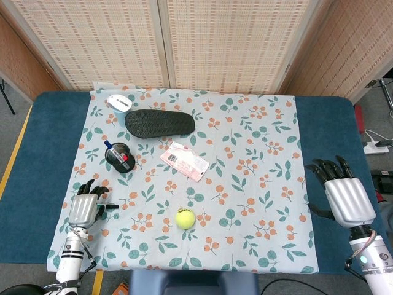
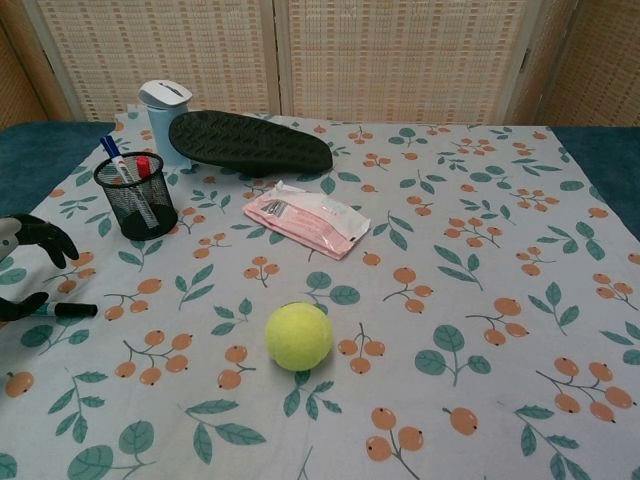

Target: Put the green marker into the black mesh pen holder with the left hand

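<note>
The green marker (image 2: 66, 310) lies flat on the cloth at the left, its black cap (image 1: 112, 206) pointing right. My left hand (image 1: 85, 208) hovers over the marker's green end with fingers spread, and its thumb (image 2: 20, 305) covers that end in the chest view. I cannot see a grip on it. The black mesh pen holder (image 1: 120, 157) stands upright behind the hand with a blue and a red pen in it (image 2: 137, 196). My right hand (image 1: 347, 201) hovers open over the table's right edge, holding nothing.
A yellow tennis ball (image 1: 185, 217) sits front centre. A pink wipes packet (image 1: 183, 160), a black shoe sole (image 1: 159, 122) and a white-lidded cup (image 1: 119, 102) lie further back. The floral cloth (image 1: 245, 184) covers the blue table.
</note>
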### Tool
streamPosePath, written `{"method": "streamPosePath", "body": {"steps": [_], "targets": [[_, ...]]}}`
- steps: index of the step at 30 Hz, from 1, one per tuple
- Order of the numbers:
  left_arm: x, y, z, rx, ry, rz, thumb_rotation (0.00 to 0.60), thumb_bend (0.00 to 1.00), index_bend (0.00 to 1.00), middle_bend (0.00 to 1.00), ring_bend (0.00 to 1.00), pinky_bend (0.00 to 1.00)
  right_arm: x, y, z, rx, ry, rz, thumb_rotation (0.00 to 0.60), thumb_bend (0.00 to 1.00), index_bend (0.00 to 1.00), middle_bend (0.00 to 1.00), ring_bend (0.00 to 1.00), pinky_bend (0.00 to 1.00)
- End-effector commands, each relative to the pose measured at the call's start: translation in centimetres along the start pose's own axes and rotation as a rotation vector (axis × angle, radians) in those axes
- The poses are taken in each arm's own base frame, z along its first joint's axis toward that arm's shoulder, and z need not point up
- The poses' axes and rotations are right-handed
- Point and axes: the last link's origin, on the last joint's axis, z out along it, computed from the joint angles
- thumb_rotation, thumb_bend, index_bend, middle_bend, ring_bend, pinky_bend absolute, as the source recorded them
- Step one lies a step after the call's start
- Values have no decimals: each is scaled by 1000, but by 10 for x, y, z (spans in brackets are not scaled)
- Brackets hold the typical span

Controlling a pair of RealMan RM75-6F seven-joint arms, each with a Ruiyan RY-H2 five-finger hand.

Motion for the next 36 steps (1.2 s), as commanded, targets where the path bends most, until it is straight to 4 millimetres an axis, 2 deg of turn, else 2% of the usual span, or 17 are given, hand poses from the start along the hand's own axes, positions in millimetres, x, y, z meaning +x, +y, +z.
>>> {"method": "streamPosePath", "body": {"steps": [1,18,29,36], "targets": [[-2,-1,-1,10,3,-1,600,356,358,350,86,152,0,0,1,-1,-1,0,600,98,193,128,130,0],[-15,0,-16,49,3,41,600,355,356,368,87,152,1,1,0,5,-2,13,600,98,193,128,130,0],[-27,10,-23,54,-19,67,600,354,363,359,87,153,4,1,-2,12,9,25,600,98,201,128,130,0],[-29,13,-21,53,-10,80,600,355,401,412,105,158,5,2,-2,12,9,28,600,98,202,128,130,0]]}}
